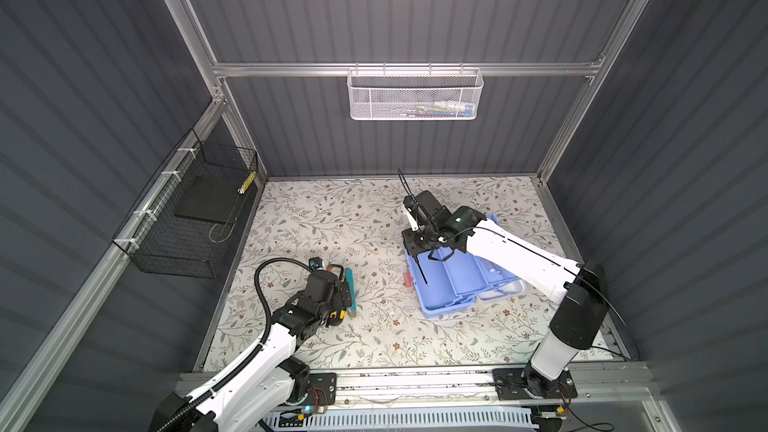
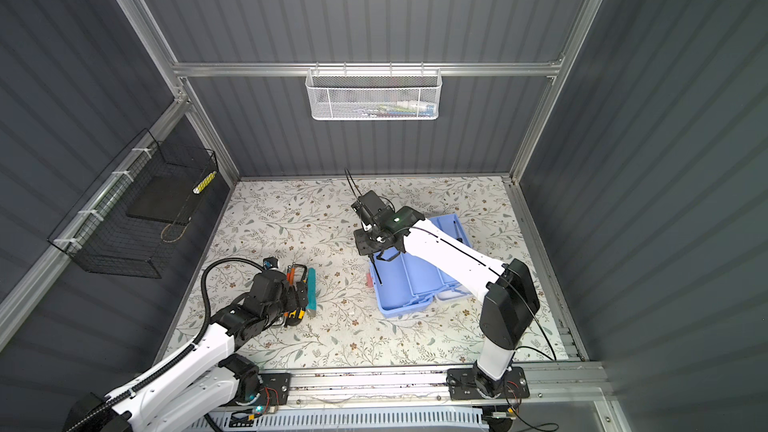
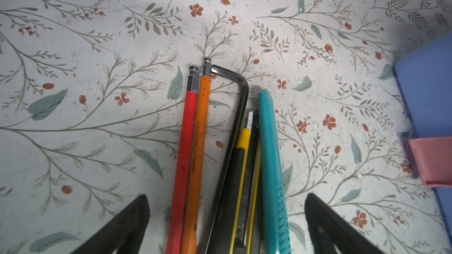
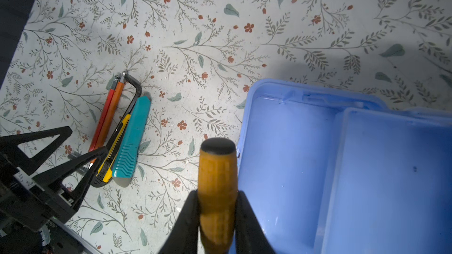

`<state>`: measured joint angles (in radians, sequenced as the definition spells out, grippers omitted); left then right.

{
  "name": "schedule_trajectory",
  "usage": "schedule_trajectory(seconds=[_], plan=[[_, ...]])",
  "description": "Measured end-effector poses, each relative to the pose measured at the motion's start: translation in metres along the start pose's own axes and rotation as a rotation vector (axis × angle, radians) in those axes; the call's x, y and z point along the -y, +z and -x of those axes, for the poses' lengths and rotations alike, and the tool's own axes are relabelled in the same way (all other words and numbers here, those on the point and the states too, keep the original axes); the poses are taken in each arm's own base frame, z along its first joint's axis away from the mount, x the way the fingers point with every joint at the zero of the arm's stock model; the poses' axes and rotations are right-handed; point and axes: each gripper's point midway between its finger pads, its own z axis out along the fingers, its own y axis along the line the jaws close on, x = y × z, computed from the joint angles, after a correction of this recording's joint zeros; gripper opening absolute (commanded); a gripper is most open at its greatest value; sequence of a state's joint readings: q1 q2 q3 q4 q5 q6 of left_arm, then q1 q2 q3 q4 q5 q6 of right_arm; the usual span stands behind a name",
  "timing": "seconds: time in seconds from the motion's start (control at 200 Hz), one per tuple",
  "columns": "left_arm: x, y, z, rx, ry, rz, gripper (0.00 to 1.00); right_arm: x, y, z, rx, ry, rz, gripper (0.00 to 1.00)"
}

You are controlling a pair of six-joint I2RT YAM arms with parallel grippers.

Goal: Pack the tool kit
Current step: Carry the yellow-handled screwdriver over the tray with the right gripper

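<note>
The right hand [image 4: 217, 193] grips a yellow-handled screwdriver [image 4: 217, 164] at the edge of the open light blue tool kit box [image 4: 293, 155], which sits on the floral surface [image 4: 195, 45]. The left hand [image 3: 226, 196], spread wide, hangs over hex keys [image 3: 182, 155] and utility knives [image 3: 270, 155] lying side by side.
</note>
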<state>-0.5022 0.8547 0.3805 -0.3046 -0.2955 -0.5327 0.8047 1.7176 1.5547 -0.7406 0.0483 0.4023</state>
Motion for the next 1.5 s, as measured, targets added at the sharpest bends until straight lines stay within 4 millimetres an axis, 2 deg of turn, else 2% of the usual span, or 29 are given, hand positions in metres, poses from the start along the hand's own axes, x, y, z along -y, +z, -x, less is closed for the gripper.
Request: schedule_trajectory(seconds=[0.13, 0.39, 0.61, 0.771, 0.941, 1.116, 1.501], plan=[[0.0, 0.0, 0.0, 0.0, 0.0, -0.002, 1.0, 0.01, -0.005, -0.01, -0.022, 0.005, 0.021, 0.0], [0.001, -0.001, 0.002, 0.007, -0.003, -0.006, 0.99, 0.056, -0.054, 0.004, 0.043, 0.041, 0.01, 0.0], [0.0, 0.002, -0.001, -0.011, 0.003, 0.005, 0.99, 0.127, -0.096, -0.001, 0.079, 0.12, -0.151, 0.0], [0.0, 0.003, -0.001, -0.022, 0.006, 0.011, 1.0, 0.182, -0.115, -0.019, 0.082, 0.198, -0.292, 0.0], [0.0, 0.004, -0.001, -0.022, 0.006, 0.012, 0.99, 0.211, -0.105, -0.039, 0.016, 0.226, -0.378, 0.0], [0.001, 0.002, 0.0, -0.015, 0.004, 0.008, 0.99, 0.226, -0.083, -0.06, -0.054, 0.242, -0.403, 0.0], [0.0, 0.004, -0.002, -0.026, 0.007, 0.014, 0.99, 0.241, -0.05, -0.059, -0.115, 0.206, -0.441, 0.0]])
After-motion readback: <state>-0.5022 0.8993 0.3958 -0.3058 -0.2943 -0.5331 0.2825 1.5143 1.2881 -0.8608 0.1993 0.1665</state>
